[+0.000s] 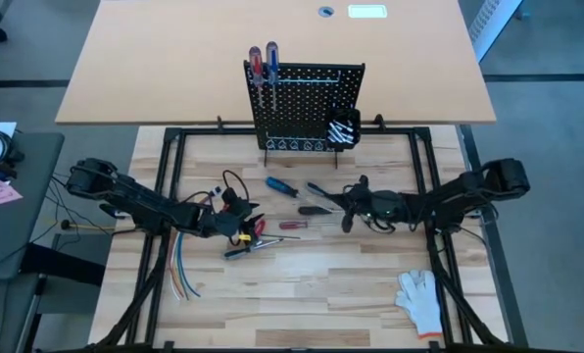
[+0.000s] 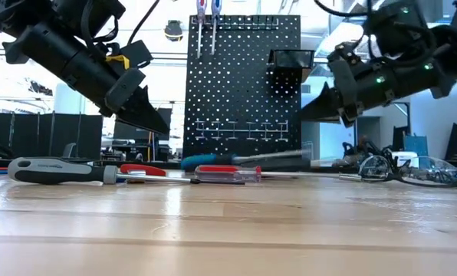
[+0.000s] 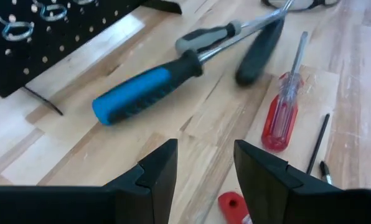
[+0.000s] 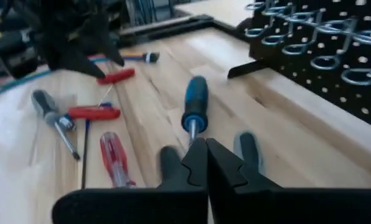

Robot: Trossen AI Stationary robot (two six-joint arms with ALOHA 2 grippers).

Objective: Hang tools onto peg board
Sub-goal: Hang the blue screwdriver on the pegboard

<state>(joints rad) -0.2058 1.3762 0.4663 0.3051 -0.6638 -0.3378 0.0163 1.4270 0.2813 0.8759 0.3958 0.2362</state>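
We see a light wood bench point(image 1: 312, 284) on a black frame, a tan desk point(image 1: 174, 59) behind it, grey floor point(image 1: 547, 98), and bright windows point(image 2: 37, 84) beyond.

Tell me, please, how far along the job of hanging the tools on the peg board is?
Early. Done: two screwdrivers, one red-handled and one blue-handled, hang at the top left of the peg board. In hand: nothing; the left gripper hovers open over the table, and the right gripper is shut and empty. Left: the blue-handled screwdriver, the clear red one and other tools lie on the table.
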